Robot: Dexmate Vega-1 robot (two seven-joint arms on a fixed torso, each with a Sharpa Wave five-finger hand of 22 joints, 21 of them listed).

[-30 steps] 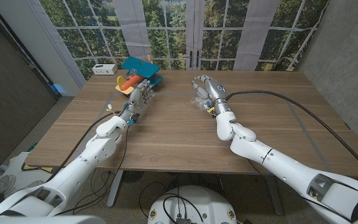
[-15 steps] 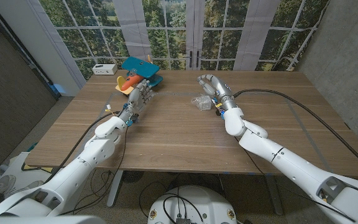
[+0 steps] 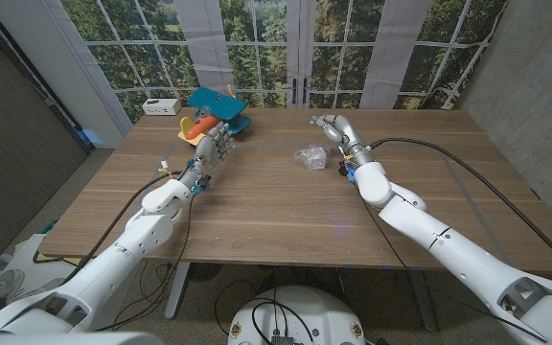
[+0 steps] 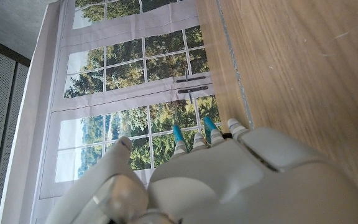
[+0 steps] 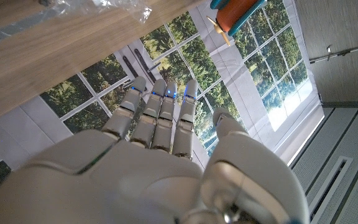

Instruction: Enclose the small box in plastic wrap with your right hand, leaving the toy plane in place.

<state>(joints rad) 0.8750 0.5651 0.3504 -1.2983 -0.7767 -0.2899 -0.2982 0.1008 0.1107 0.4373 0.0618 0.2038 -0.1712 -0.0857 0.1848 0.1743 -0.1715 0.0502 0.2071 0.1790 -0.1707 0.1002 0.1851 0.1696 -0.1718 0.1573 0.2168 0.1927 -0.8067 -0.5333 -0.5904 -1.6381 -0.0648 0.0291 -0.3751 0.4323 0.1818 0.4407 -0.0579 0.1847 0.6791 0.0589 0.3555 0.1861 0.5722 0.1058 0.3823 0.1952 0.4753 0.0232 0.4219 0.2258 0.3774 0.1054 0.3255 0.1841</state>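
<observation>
A crumpled bundle of clear plastic wrap (image 3: 310, 156) lies on the wooden table (image 3: 257, 211), past its middle; I cannot see through it to the small box. My right hand (image 3: 339, 134) stands just right of the bundle, apart from it, partly open and holding nothing. In the right wrist view that hand (image 5: 160, 155) reaches out with its fingers extended, and an edge of the wrap (image 5: 104, 7) shows on the table. The teal and orange toy plane (image 3: 214, 110) sits at the far left. My left hand (image 3: 215, 144) stands just in front of it, holding nothing.
A small white box-like object (image 3: 161, 105) sits at the far left corner, beside the plane. Windows and a curtain stand behind the table's far edge. Black cables run along both arms over the table. Bare wood (image 4: 291, 62) shows beside my left hand (image 4: 197, 180).
My right hand has come off the wrapped bundle and moved right and farther back, leaving the bundle lying free. The left arm and the plane have not moved.
</observation>
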